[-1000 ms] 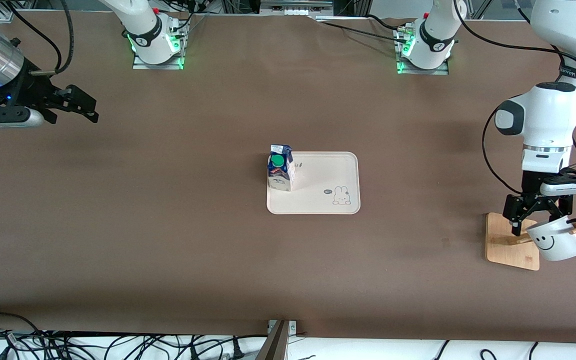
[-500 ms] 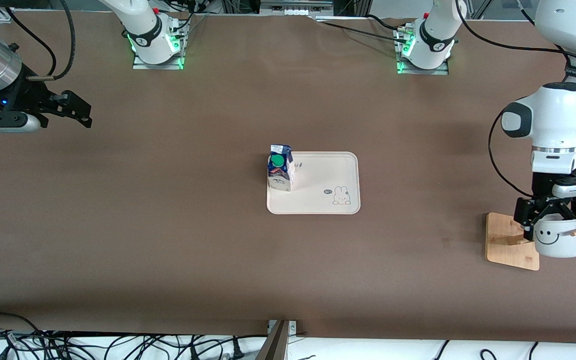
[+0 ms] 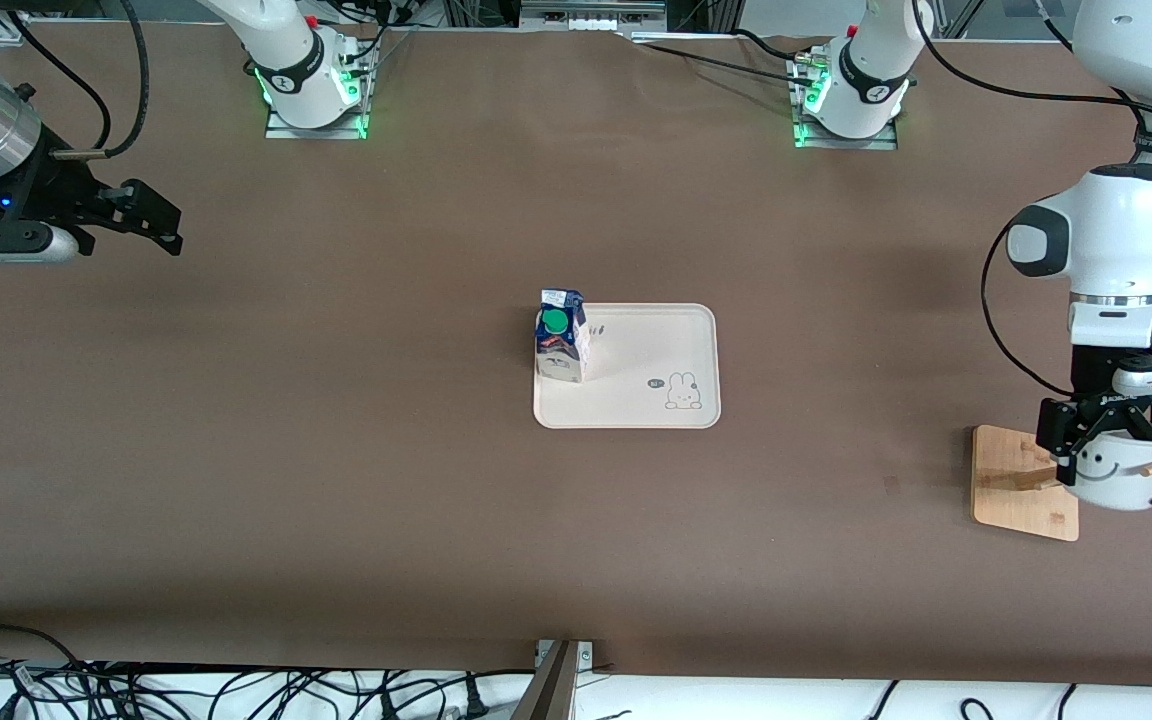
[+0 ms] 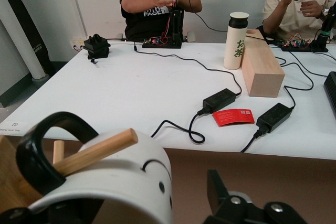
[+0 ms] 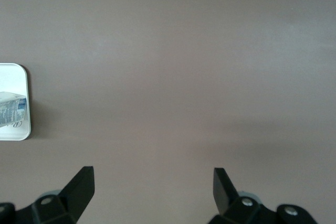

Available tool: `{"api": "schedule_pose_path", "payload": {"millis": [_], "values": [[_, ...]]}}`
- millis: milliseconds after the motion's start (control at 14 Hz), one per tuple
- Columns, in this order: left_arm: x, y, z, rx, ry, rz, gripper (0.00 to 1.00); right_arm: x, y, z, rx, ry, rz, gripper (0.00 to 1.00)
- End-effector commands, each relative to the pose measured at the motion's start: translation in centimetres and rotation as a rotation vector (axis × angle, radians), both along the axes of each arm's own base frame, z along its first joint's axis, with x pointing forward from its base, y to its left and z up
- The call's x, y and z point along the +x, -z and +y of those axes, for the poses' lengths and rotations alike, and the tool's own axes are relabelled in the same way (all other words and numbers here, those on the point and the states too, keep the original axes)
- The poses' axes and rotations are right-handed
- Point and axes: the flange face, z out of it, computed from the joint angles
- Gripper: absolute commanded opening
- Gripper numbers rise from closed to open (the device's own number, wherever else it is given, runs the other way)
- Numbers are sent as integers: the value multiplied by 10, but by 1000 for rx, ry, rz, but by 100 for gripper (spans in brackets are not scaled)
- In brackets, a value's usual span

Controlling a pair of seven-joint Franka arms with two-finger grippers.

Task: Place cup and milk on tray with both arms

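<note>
The cup (image 3: 1116,478), hooked on the wooden rack (image 3: 1021,482), has swung level in my left gripper (image 3: 1106,440), now closing on its rim for lifting toward the tray (image 3: 656,405) holding milk (image 3: 560,345); my right gripper (image 3: 151,215) waits open.

milk (image 3: 561,340) fills tray (image 3: 636,405) corner, rest bare

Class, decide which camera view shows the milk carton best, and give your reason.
The front view: the milk stands whole and upright at one end of the tray, green cap visible. The right wrist view catches only a sliver of the carton. The left wrist view shows none of it.
</note>
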Motion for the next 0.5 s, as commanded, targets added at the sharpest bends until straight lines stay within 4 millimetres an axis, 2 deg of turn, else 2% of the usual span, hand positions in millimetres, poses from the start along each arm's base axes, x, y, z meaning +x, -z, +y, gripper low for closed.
{"api": "schedule_pose_path", "payload": {"millis": [0, 143, 429], "values": [[-2, 3, 0, -4, -2, 7, 14, 2, -5, 2, -6, -1, 4, 100], [-5, 8, 0, -4, -1, 17, 0, 2, -5, 2, -6, -1, 6, 100], [-5, 8, -1, -4, 1, 18, 0, 1, -5, 2, -5, 0, 6, 100]]}}
